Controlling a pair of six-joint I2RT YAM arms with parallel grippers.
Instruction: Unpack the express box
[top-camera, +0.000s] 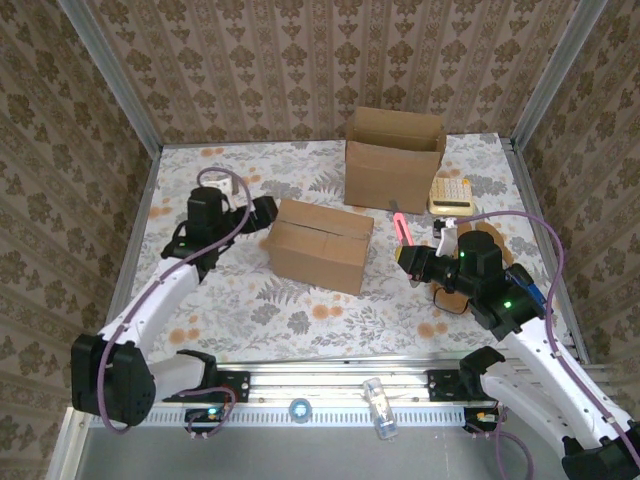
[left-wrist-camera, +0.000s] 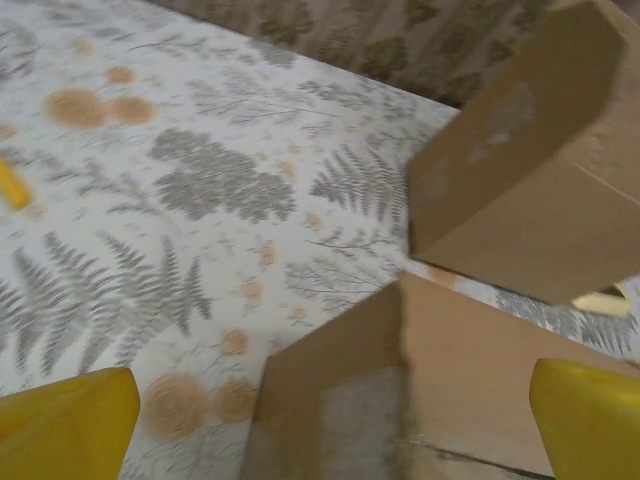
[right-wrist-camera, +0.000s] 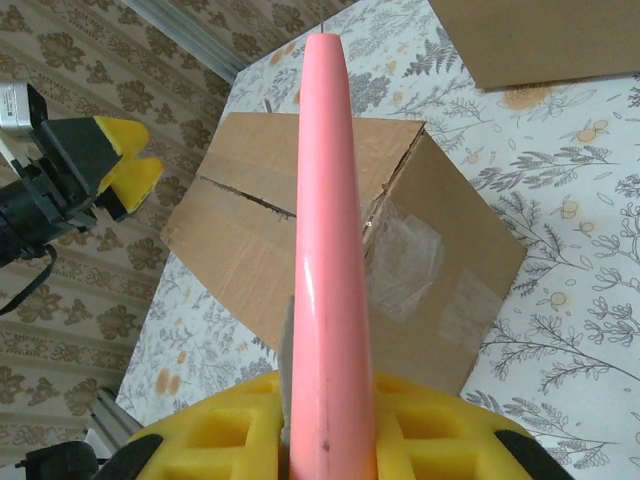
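Note:
The express box (top-camera: 320, 243) is a closed, taped cardboard carton lying in the middle of the table. My left gripper (top-camera: 262, 212) is open at the box's left end. In the left wrist view its yellow fingertips (left-wrist-camera: 70, 425) stand wide apart, with a corner of the box (left-wrist-camera: 450, 390) between them and nothing gripped. My right gripper (top-camera: 410, 255) hovers to the right of the box, shut on a pink cutter (top-camera: 402, 228). In the right wrist view the pink cutter (right-wrist-camera: 325, 250) rises from between the yellow pads (right-wrist-camera: 230, 430) and points over the box (right-wrist-camera: 250, 230).
A second, open cardboard box (top-camera: 393, 160) stands behind the express box, its wall close above in the left wrist view (left-wrist-camera: 540, 170). A cream keypad device (top-camera: 450, 195) lies at back right. A small bottle (top-camera: 378, 405) rests on the front rail. Patterned walls enclose the table.

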